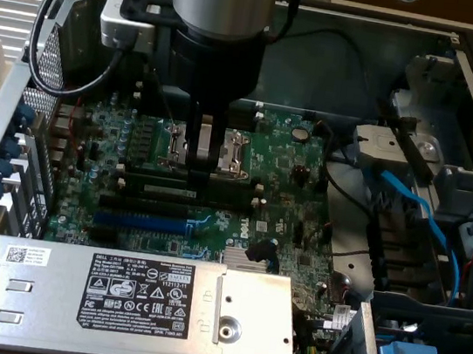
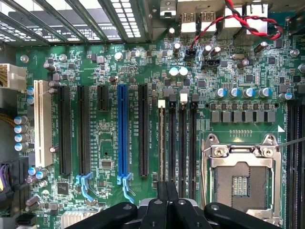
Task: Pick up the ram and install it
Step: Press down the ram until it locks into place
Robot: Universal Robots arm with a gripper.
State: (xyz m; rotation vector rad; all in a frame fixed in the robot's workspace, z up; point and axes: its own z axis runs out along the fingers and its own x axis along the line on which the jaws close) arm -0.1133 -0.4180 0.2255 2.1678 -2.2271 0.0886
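Note:
The ram (image 1: 183, 193) is a long dark stick with a small white label. It lies along the memory slots (image 2: 182, 143) on the green motherboard (image 1: 291, 163). In the wrist view the ram (image 2: 162, 143) shows edge-on in the slot nearest the expansion slots. My gripper (image 1: 200, 165) hangs straight down over the board, just behind the ram in the exterior view, with its fingers pressed together. In the wrist view the gripper (image 2: 167, 187) is shut, its tips near the middle of that slot with nothing between them. Whether the tips touch the ram is not clear.
The open CPU socket (image 2: 243, 176) lies beside the memory slots. A blue expansion slot (image 2: 122, 133) and black ones lie on the other side. The grey power supply (image 1: 114, 296) sits at the front. Blue cables (image 1: 417, 211) and drive bays are at the exterior view's right, inside the case walls (image 1: 17, 111).

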